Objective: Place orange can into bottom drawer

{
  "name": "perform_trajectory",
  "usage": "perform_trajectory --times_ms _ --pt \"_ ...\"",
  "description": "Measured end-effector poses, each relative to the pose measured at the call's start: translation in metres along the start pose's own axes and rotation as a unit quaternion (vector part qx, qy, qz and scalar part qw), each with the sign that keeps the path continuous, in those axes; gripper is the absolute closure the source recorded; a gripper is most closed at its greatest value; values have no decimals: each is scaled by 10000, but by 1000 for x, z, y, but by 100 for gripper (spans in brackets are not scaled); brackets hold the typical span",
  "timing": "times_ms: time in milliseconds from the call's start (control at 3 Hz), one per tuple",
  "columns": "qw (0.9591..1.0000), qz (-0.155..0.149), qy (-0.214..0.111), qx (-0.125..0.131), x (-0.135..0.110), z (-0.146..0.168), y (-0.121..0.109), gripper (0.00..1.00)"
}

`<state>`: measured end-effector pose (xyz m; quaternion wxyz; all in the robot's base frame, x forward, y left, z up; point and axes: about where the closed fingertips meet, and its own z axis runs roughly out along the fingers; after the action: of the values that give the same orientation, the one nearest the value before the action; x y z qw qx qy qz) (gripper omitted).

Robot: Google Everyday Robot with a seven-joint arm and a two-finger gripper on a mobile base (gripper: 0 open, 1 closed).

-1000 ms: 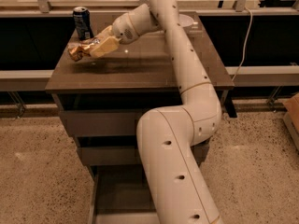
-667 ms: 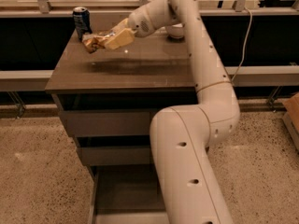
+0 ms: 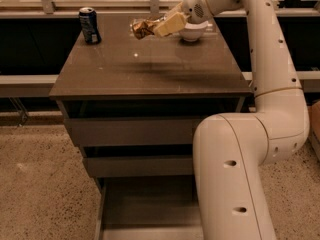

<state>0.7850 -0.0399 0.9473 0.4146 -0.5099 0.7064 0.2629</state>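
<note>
Lowest in the frame, the bottom drawer (image 3: pixel 145 209) stands pulled out toward the camera. It is a wide, shallow tray, and what shows of its inside is flat grey floor. Its right part is hidden behind the thick white arm (image 3: pixel 235 179) that fills the lower right. Above it, the middle drawer (image 3: pixel 135 166) sticks out a little. The top drawer (image 3: pixel 130 131) sits further back, under the edge of the bench (image 3: pixel 150 69).

The dark bench top takes up the middle of the frame. A soft shadow lies across it at centre.

Higher up, at upper centre, the end effector (image 3: pixel 159 28) hangs above the far half of the bench. Its pale fingers (image 3: pixel 170 23) are pinched on the orange can (image 3: pixel 141 28). The orange can is off the surface, left of the fingers. It lies on its side with its long axis nearly level, and its free end points to the left of the frame. Its skin is crumpled and shiny, orange-tan with bright glints.

Just behind the fingers a white bowl (image 3: pixel 194 32) rests on the bench; what it holds cannot be seen. At the far left corner of the bench, in the upper left of the frame, a blue can (image 3: pixel 89 25) stands upright, well apart from the orange can.
</note>
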Motion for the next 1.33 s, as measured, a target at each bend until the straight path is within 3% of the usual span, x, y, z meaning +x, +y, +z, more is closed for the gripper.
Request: perform_trajectory --times_ms 333,667,1000,1333 --pt "10000 0 0 0 0 0 0 100" --pt "9994 -330 -87 -31 -9 3 3 100" --pt "9948 -1012 87 -22 -24 -11 15 100" --pt "9905 -1339 275 -172 -23 -12 32 100"
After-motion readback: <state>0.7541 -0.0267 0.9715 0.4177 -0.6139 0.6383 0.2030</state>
